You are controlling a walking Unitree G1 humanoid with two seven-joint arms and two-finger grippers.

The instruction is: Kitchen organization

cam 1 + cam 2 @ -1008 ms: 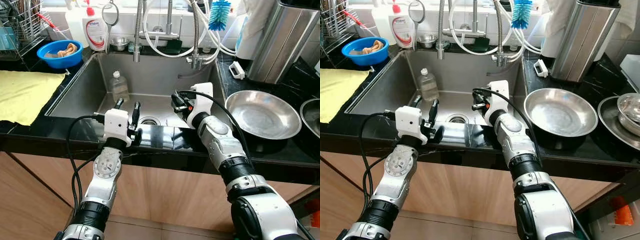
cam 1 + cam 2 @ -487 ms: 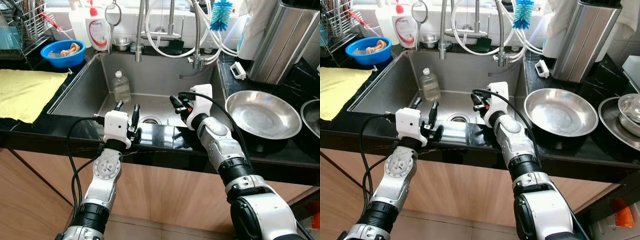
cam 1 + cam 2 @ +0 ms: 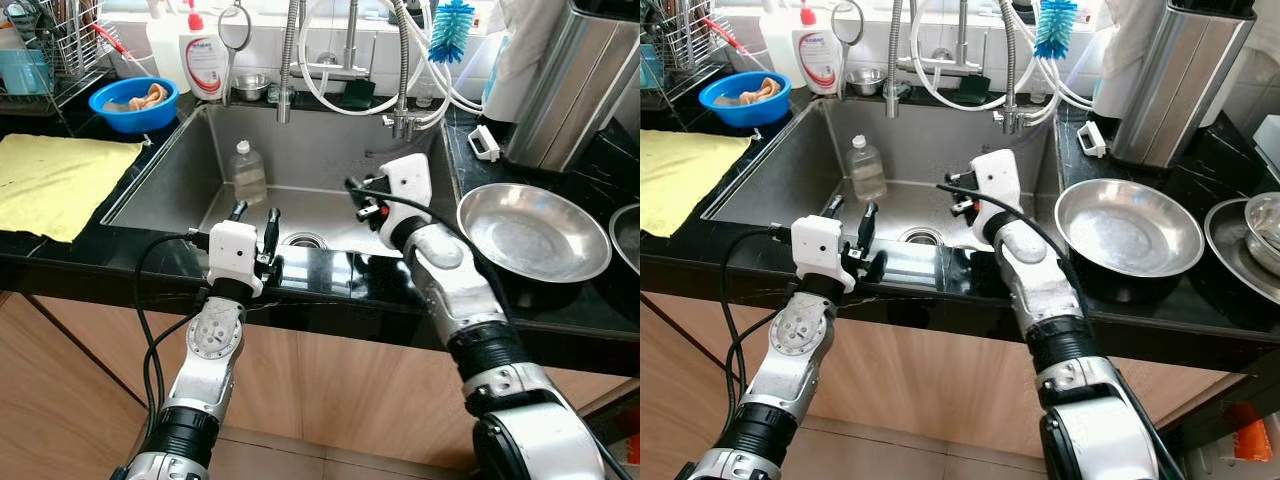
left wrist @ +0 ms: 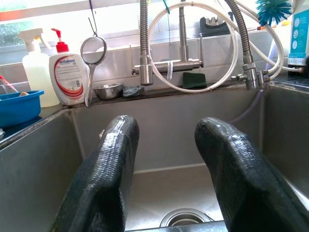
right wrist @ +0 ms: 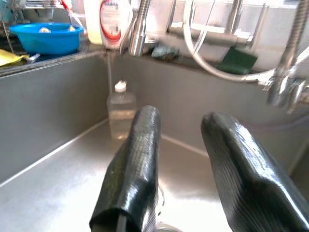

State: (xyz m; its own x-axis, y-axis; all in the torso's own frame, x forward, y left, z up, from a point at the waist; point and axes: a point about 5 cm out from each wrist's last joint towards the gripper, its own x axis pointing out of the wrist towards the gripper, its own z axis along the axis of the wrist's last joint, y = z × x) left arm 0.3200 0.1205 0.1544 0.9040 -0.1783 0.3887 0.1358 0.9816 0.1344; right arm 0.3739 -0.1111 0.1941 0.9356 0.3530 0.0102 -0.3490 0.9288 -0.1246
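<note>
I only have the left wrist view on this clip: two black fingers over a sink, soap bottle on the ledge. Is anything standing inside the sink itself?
Observer: Yes. A clear plastic bottle with a white cap stands upright near the back left of the sink.
Operator: Where is the other arm?
Observer: The right gripper reaches over the sink basin, fingers open, pointing toward that bottle and holding nothing.
Operator: And what is right of the sink?
Observer: A wide steel bowl sits on the black counter, with a tall steel canister behind it.
Operator: Left side?
Observer: A yellow cloth lies spread on the counter, and a blue bowl sits behind it.
</note>
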